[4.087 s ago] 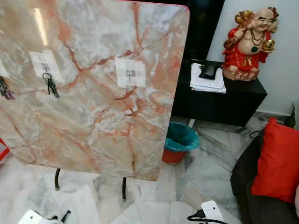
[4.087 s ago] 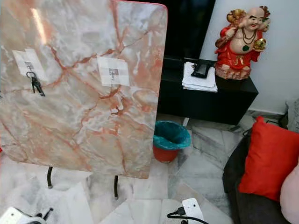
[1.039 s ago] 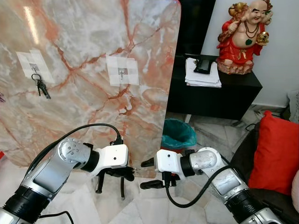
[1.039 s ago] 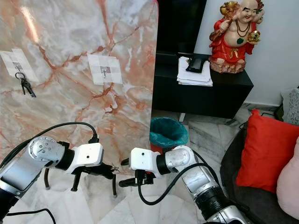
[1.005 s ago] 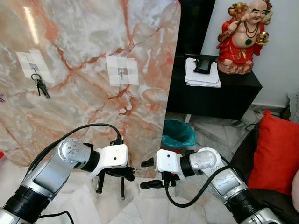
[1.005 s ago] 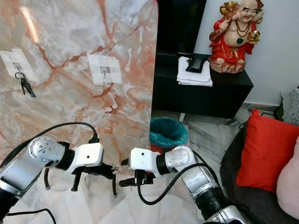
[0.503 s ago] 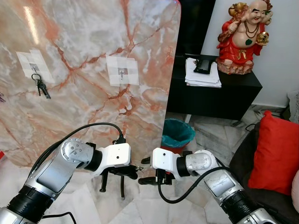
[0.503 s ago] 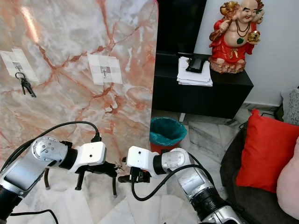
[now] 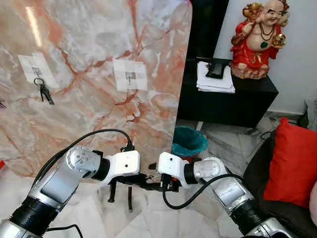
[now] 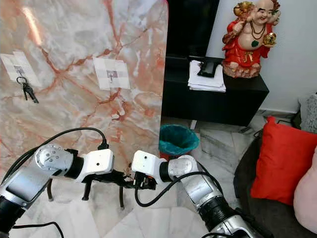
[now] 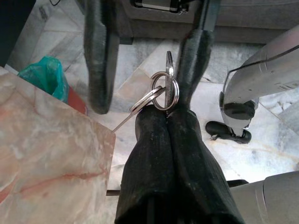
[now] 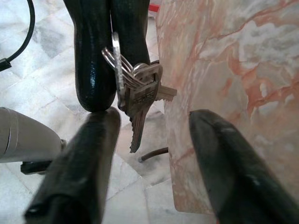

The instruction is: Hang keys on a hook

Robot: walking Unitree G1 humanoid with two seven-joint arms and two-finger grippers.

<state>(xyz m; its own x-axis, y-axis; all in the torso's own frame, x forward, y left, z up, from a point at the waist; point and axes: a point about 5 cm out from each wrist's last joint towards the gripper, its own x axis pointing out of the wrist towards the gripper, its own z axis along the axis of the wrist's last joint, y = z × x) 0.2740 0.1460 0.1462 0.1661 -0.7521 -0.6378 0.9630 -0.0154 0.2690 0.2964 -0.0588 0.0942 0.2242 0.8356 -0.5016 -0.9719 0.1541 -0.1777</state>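
Note:
A bunch of silver keys (image 11: 164, 88) on a ring is pinched in my left gripper (image 11: 166, 115), which is shut on it low in front of the upright marble board (image 9: 89, 124). My right gripper (image 12: 153, 120) faces it tip to tip, open, with its fingers (image 12: 81, 168) on either side of the hanging keys (image 12: 138, 100). Both grippers meet near the board's lower right corner (image 9: 151, 181). Higher on the board, a bare hook (image 9: 130, 76) sits on a white tape patch. A second hook (image 9: 37, 74) to the left carries another set of keys (image 9: 44, 92).
The board stands on thin black legs (image 9: 130, 198) on a marble floor. Right of it are a teal-lined bin (image 9: 189, 144), a black cabinet (image 9: 233, 101) with papers (image 9: 214, 79) and a red statue (image 9: 257, 39), and a red cushion (image 9: 292, 168).
Both arms have come up into view since the earliest frames. Over the last second my right gripper moved left until its open fingers straddle the keys held by the left gripper.

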